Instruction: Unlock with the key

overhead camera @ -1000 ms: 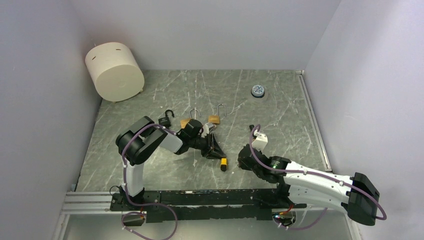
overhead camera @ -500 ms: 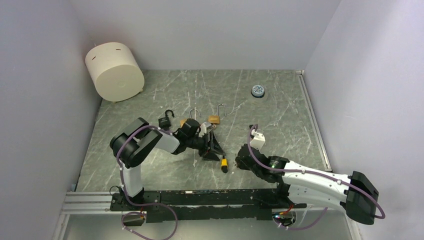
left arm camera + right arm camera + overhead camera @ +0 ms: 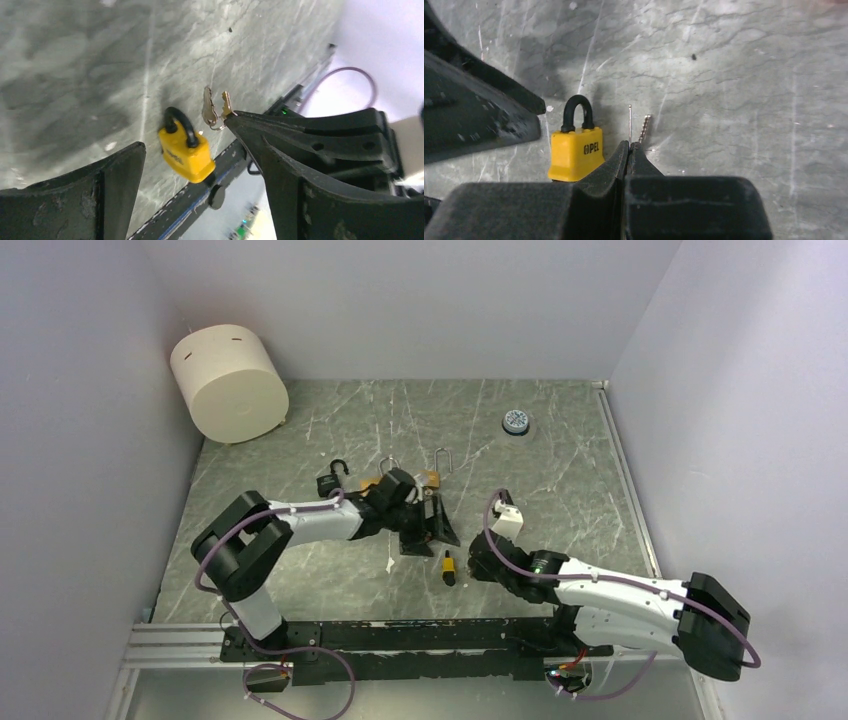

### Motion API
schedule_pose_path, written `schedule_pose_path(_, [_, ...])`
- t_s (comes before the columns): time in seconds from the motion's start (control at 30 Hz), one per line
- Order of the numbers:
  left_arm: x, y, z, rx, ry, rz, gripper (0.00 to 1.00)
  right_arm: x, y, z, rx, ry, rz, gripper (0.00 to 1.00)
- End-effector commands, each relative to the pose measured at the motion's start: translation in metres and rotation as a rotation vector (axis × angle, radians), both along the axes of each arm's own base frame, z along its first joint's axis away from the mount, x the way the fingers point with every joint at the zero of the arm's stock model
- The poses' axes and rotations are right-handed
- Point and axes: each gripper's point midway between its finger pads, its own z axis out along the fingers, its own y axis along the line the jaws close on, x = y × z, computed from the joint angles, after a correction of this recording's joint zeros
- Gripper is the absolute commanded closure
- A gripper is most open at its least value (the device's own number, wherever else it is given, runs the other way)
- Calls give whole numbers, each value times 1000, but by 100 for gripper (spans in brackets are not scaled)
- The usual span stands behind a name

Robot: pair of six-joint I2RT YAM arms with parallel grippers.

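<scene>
A yellow padlock [image 3: 447, 567] [image 3: 186, 152] [image 3: 575, 152] with a black shackle rests on the marble table. Its shackle points away from my right gripper. My left gripper [image 3: 432, 538] [image 3: 200, 147] hangs just beyond it, open, with the padlock showing in the gap between the fingers [image 3: 100, 192] and untouched. My right gripper [image 3: 468, 562] [image 3: 629, 145] is right beside the padlock, shut on the key [image 3: 630, 122] [image 3: 209, 107]. The key's blade sticks out past the fingertips, and a second key [image 3: 644, 126] hangs off the same ring.
Behind the left gripper lie an open black padlock [image 3: 330, 478] and two brass padlocks [image 3: 430, 477] with raised shackles. A cream cylinder [image 3: 228, 383] stands at the back left and a small blue round tin [image 3: 516, 421] at the back right. Grey walls close in both sides.
My left gripper has opened wide behind the yellow padlock. My right gripper, still holding the key, has edged left toward the padlock.
</scene>
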Motion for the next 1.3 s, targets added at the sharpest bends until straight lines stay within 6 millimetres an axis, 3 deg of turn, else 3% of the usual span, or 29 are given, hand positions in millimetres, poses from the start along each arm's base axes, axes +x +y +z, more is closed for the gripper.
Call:
schedule_pose_path(0.0, [-7,21,-17,432,-128,15,11,9,-26,9,-40,-51,-96,100])
schedule_pose_path(0.27, [-5,8,-27,586,-143,8,15,7,-54,6,3,-58,-164,100])
schedule_pose_path(0.43, [-16,-1,-35,620,-116,-26,17,7,-56,6,23,-65,-165,100])
schedule_pose_path(0.7, [-30,-18,-35,534,-77,-72,32,10,-50,12,94,-102,-136,100])
schedule_pose_path(0.8, [-29,-20,-34,524,-84,-79,46,11,-51,13,92,-103,-133,100])
schedule_pose_path(0.9, [-27,-18,-33,535,-100,-77,69,11,-48,14,103,-101,-122,100])
schedule_pose_path(1.03, [-15,-23,-8,475,-208,-71,97,11,-36,19,152,-121,-65,100])
schedule_pose_path(1.27, [10,-19,84,263,-442,-1,97,12,-11,59,284,-224,79,100])
